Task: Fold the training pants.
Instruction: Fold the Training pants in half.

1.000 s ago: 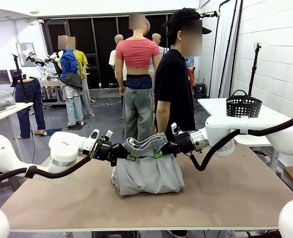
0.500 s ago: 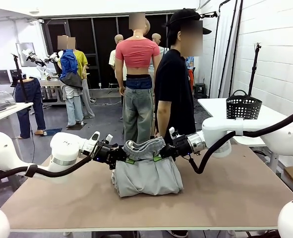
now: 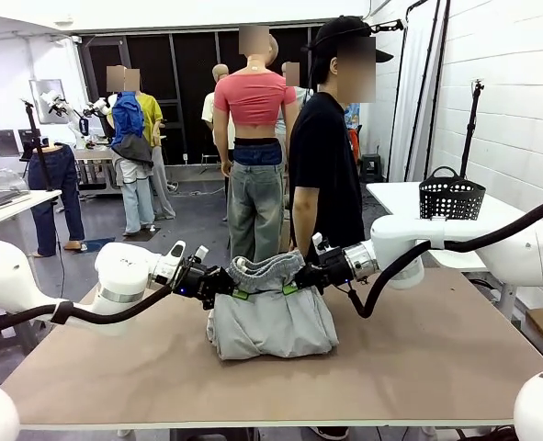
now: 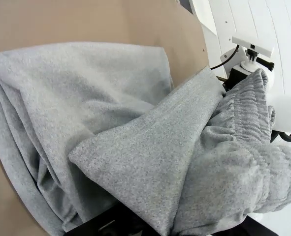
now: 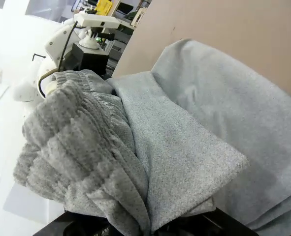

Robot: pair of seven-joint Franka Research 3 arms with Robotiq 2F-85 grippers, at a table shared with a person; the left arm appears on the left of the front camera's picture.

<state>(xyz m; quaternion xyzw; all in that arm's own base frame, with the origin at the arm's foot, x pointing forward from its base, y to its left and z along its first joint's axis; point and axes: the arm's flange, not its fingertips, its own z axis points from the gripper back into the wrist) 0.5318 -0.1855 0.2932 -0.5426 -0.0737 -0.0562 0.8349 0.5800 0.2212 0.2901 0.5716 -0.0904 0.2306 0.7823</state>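
The light grey training pants (image 3: 271,322) lie bunched in the middle of the brown table, with their gathered waistband (image 3: 264,269) lifted above the pile. My left gripper (image 3: 238,292) is shut on the waistband's left end and my right gripper (image 3: 289,287) is shut on its right end. In the left wrist view the training pants (image 4: 135,147) drape over my fingers, which are hidden under the cloth, and the ribbed waistband (image 4: 253,123) bunches at the right. The training pants (image 5: 175,142) likewise cover my fingers in the right wrist view, with the waistband (image 5: 71,142) at the left.
A person in black (image 3: 326,165) stands at the far side of the table just behind the pants. A black mesh basket (image 3: 451,197) sits on a white table at the right. Bare brown tabletop (image 3: 418,367) lies in front of and beside the pants.
Both grippers have carried the waistband slightly left and toward the far side. The cloth pile beneath has shifted a little with it.
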